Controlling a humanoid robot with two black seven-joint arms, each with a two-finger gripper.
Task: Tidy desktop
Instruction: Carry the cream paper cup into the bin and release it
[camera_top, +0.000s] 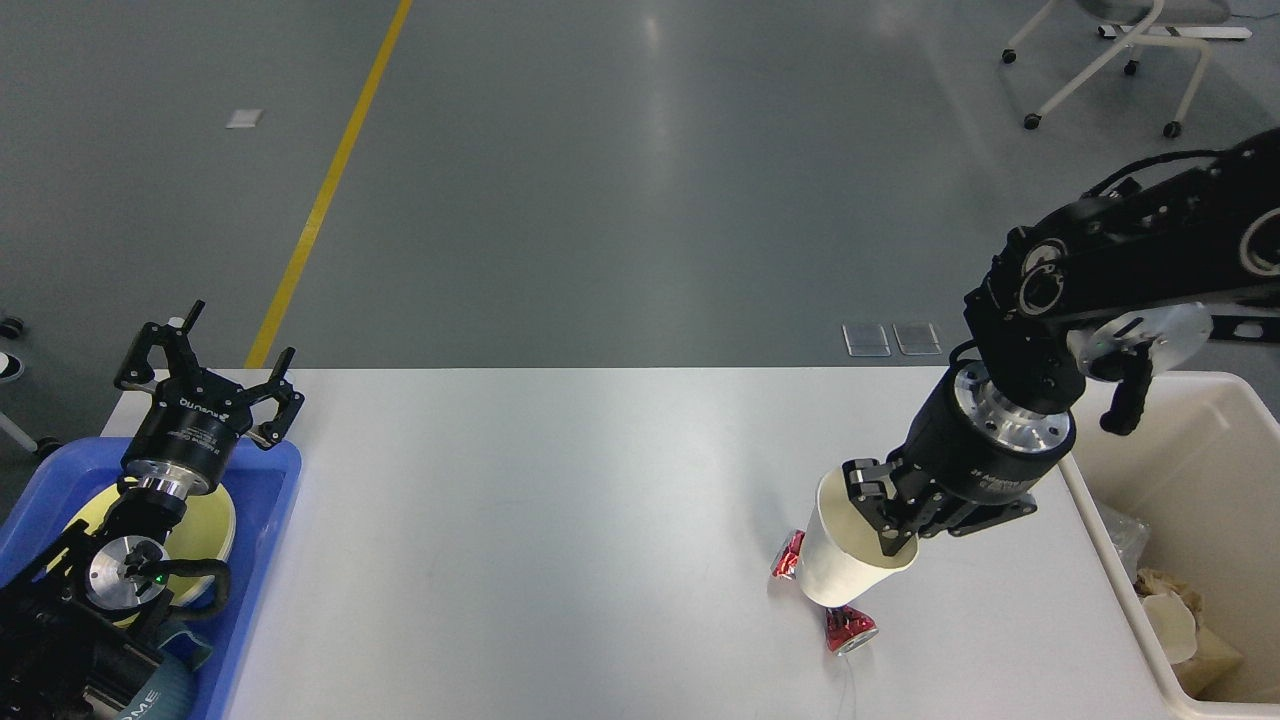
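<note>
The white desktop (560, 520) fills the middle of the head view. My right gripper (885, 520) is shut on the rim of a white paper cup (840, 560) and holds it lifted and tilted above the desktop's right part. A crumpled red can (848, 628) lies on the desktop under the cup, partly hidden by it. My left gripper (205, 375) is open and empty, held above the far end of the blue tray (275, 500) at the left edge.
The blue tray holds a pale yellow plate (215, 525). A cream bin (1225, 470) with crumpled paper waste stands at the desktop's right edge. A white chair (1110, 60) stands on the grey floor at the far right.
</note>
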